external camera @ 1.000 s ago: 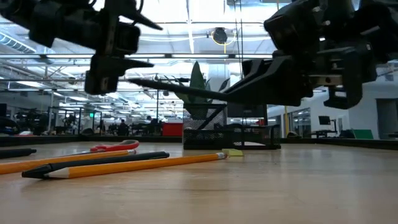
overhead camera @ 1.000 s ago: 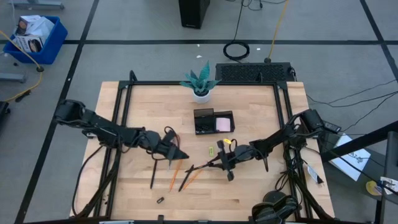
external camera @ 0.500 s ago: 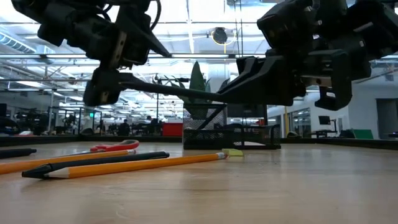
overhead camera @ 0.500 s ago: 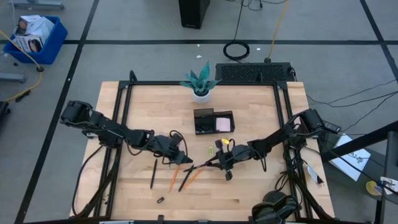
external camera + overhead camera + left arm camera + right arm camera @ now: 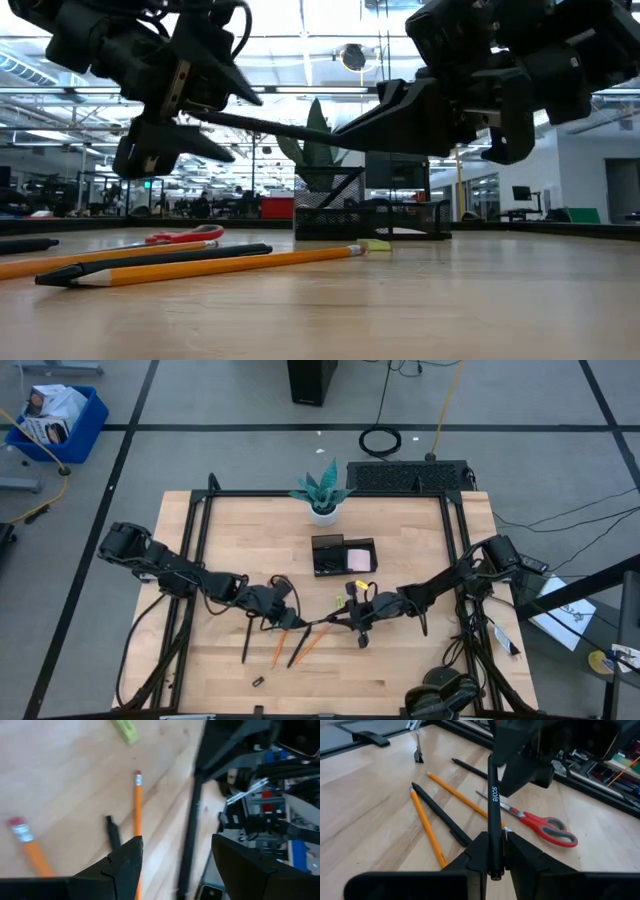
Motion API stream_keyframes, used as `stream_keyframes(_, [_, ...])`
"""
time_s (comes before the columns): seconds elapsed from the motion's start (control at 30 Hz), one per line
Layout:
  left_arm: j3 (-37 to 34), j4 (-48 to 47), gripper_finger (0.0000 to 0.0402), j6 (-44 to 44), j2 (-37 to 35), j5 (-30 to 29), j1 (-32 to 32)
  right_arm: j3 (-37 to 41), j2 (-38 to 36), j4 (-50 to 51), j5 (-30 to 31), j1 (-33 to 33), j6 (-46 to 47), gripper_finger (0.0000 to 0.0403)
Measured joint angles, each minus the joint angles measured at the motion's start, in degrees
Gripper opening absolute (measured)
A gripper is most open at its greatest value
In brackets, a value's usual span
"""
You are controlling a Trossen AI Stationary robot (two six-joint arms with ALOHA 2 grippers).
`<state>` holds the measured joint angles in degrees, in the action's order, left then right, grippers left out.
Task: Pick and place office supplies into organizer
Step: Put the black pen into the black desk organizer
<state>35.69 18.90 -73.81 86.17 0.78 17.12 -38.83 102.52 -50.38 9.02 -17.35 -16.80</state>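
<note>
My right gripper point(image 5: 352, 622) is shut on a thin black pen point(image 5: 493, 795), which it holds out above the table's middle. My left gripper point(image 5: 177, 842) is open, one finger on each side of the pen's free end point(image 5: 200, 117), without touching it. On the wood below lie red-handled scissors point(image 5: 540, 827), two orange pencils point(image 5: 457, 795) and more black pens point(image 5: 440, 812). The black organizer point(image 5: 328, 556) stands farther back with a pink pad point(image 5: 358, 560) in it. My right gripper pinches the pen near its one end point(image 5: 494, 851) between its two fingers. The fingers come nearly level from the table's right, and the pen runs on along them toward the left. It is lifted clear of the table, about level.
A white pot with a teal plant point(image 5: 322, 508) stands behind the organizer. A yellow-green clip point(image 5: 340, 602) lies near my right gripper, and a small black clip point(image 5: 257, 682) near the front edge. A black frame rims the table.
My left gripper has gone down and toward the table's right, tipping its fingers lower, and has come to the pen's free end, which now lies between its open fingers. My right gripper has kept the pen almost still in the air.
</note>
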Motion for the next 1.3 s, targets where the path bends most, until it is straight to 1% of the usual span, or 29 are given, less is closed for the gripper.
stream_keyframes(0.1, [-0.17, -0.8, 0.0241, -0.83, 1.38, 1.52, 0.15, -1.23, 0.0, 2.44, -0.02, -0.02, -0.02, 0.005])
stream_keyframes(0.23, [0.05, 2.54, 0.0241, -2.08, 3.7, 4.16, 0.07, -2.12, 0.0, 4.84, 0.02, -0.02, -0.15, 0.005])
stream_keyframes(0.43, [0.41, 6.85, 0.0241, -2.18, 6.46, 5.33, 0.22, -2.29, 0.0, 5.71, -0.12, -0.02, 0.01, 0.005])
stream_keyframes(0.6, [0.43, 7.74, 0.0238, -1.76, 6.54, 5.92, 0.22, -2.27, 0.02, 6.61, -0.22, -0.02, 0.96, 0.005])
stream_keyframes(0.7, [0.43, 7.75, 0.0217, -1.74, 6.56, 6.45, 0.22, -2.27, 0.02, 6.37, -0.25, -0.02, 1.02, 0.005])
stream_keyframes(0.8, [0.43, 7.75, 0.0179, -1.25, 6.56, 6.69, 0.22, -2.27, 0.02, 6.14, -1.72, 0.01, 1.08, 0.005])
stream_keyframes(0.97, [0.43, 8.1, 0.012, -0.6, 6.56, 6.79, 0.22, -2.27, 0.02, 6.09, -1.84, -0.02, 1.11, 0.005])
stream_keyframes(1.07, [0.43, 8.22, 0.0099, -0.95, 6.56, 6.82, 0.22, -2.27, 0.02, 6.04, -1.84, -0.02, 1.11, 0.005])
stream_keyframes(1.3, [0.43, 8.36, 0.0066, 0.49, 6.56, 6.83, 0.16, -2.25, 0.02, 5.95, -1.84, -0.02, 1.22, 0.005])
